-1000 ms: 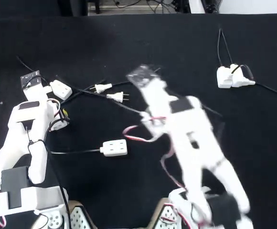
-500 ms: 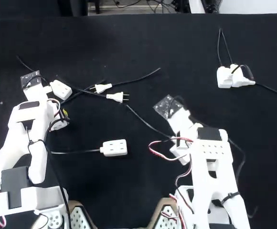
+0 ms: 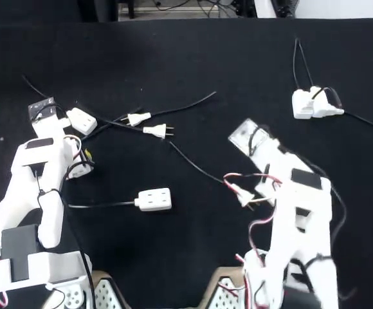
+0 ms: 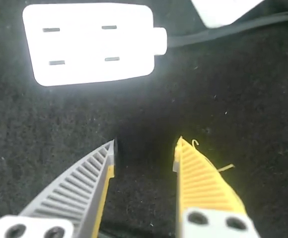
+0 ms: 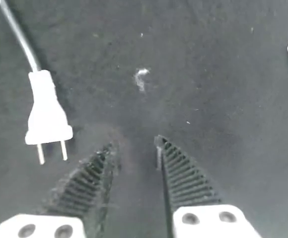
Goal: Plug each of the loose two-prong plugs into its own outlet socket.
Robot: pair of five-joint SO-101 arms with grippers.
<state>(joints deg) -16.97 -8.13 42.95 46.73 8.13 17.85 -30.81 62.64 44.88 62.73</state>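
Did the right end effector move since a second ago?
Yes. The right end effector moved right, away from the loose plug and farther from the middle outlet block.

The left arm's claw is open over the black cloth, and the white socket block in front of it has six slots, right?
Not quite: the socket block has four slots, set in two pairs, as the left wrist view shows. The rest is right: the left gripper is open over the black cloth.

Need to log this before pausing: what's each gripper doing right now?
Left gripper: open, empty, near the white plastic outlet block.
Right gripper: open, empty, beside a white two-prong plug.
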